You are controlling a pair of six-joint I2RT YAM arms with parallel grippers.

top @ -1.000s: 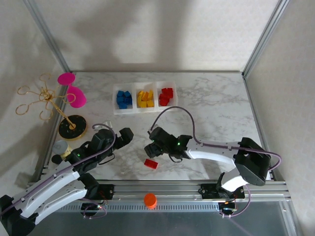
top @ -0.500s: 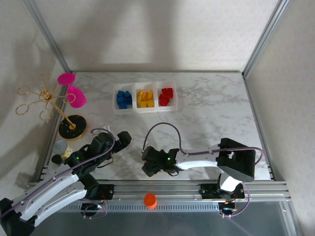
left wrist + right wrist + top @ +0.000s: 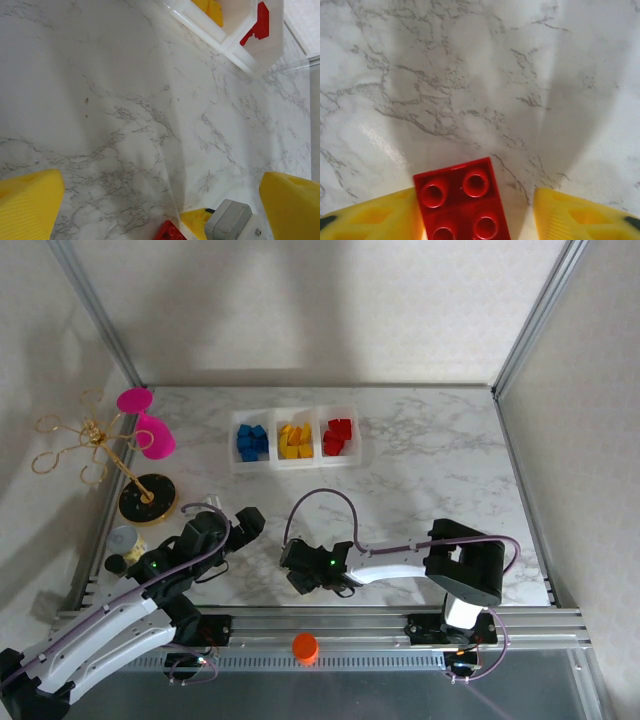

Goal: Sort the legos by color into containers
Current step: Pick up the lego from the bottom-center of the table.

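Here, the right fingers (image 3: 375, 217) straddled the red lego (image 3: 462, 200), spread, one touching, one apart; uneven closing could spin it free. The left fingers (image 3: 27, 200) hung spread, empty.

Soft, even light; grey shadows on the back wall (image 3: 300, 310); wrist views slightly blurred

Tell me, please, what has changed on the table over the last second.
The right hand swung back toward the near edge and came down over the red Lego brick, which now sits between its fingers, not yet clamped. The left hand shifted only slightly, open. The three bins and their sorted bricks stayed put.
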